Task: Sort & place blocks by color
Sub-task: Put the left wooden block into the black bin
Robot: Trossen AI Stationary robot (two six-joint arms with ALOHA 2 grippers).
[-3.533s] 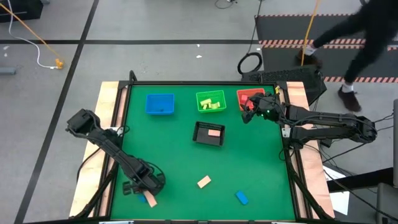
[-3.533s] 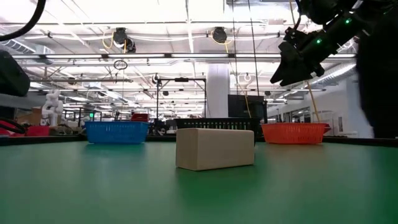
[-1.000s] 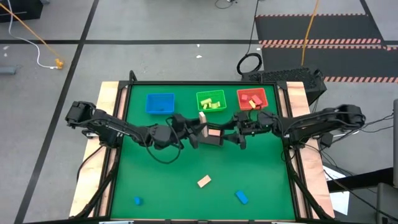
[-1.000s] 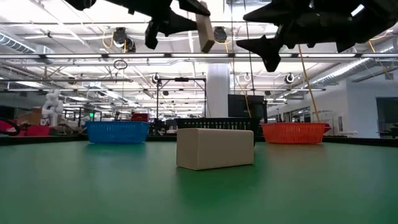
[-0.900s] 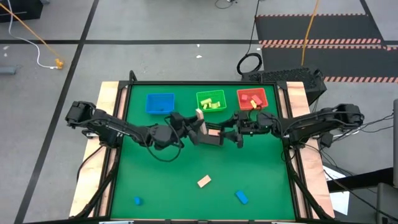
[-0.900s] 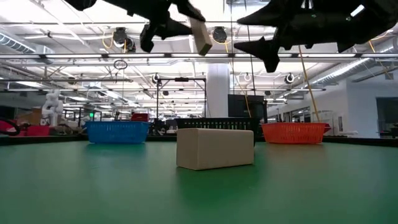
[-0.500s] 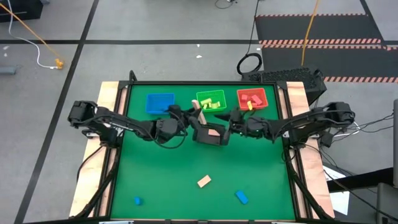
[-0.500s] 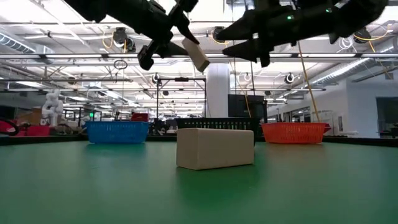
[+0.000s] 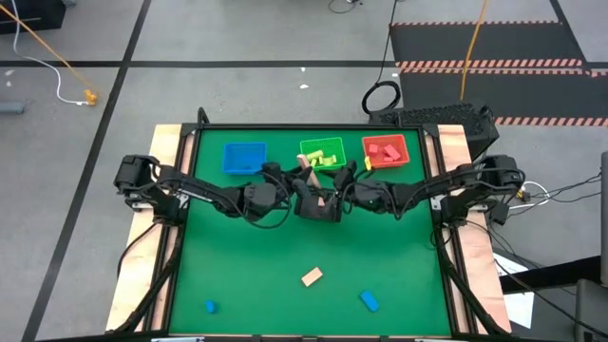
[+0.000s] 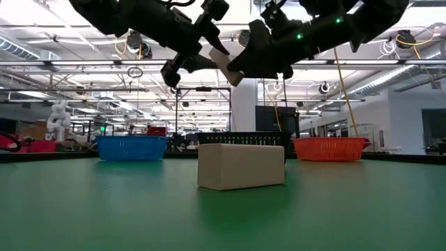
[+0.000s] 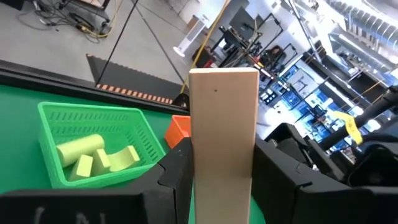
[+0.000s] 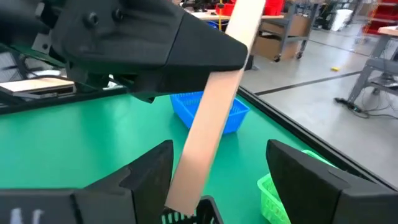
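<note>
Nowhere readable writing; left gripper (image 11: 221,180) clamps tan bar (image 11: 222,134).

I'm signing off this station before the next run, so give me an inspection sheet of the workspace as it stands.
Surface: green table, wooden side rails.
Job's things: tan bar held in the air above the black mesh tray; tan block and two blue blocks loose on the table; yellow-green pieces in the green tray; red pieces in the red tray; blue tray.
Clutter: nothing seen.
Grippers: left gripper shut on the tan bar; right gripper open, fingers either side of the bar's other end.
Cables: yellow cord and black cable coil on the floor.
Surroundings: workshop hall, no person seen.
</note>
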